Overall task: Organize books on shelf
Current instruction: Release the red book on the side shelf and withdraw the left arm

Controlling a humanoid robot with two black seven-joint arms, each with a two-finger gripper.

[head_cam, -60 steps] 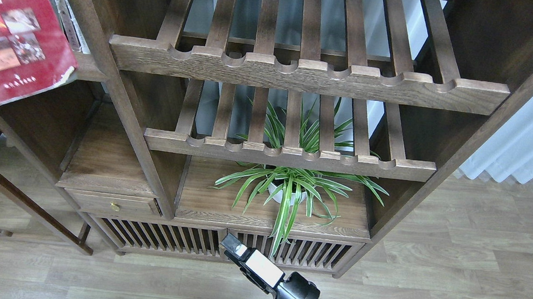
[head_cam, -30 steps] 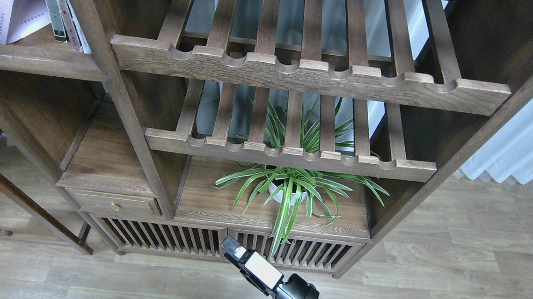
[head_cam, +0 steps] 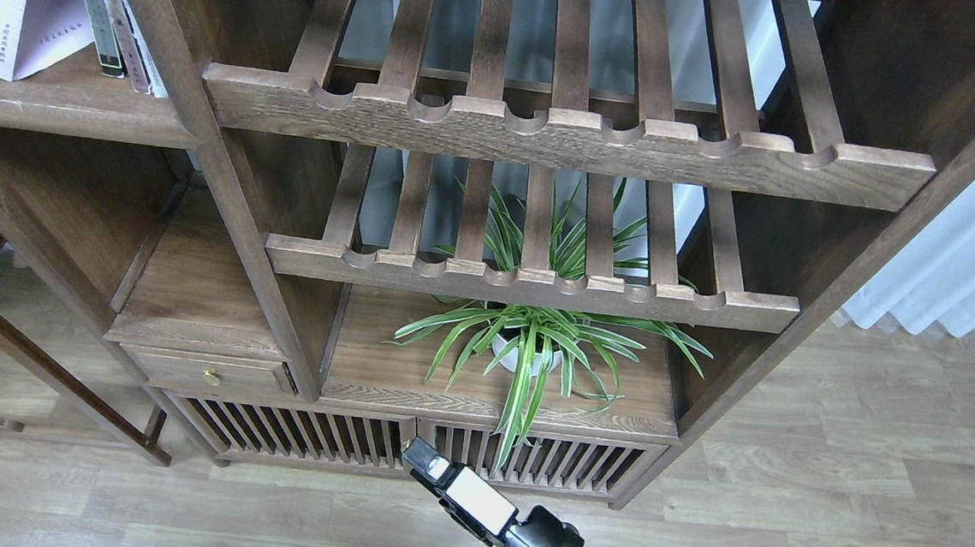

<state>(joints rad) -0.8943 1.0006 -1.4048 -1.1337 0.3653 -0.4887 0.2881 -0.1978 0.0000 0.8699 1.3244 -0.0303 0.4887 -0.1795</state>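
Cream-white book leans on the shelf top-left, thinner books beside it. Right gripper low, fingers' state unclear; left unseen. Push leaning spines upright gently.

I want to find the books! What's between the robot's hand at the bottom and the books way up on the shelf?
In the head view, between the gripper and the books lie a small drawer and an open wooden cubby.
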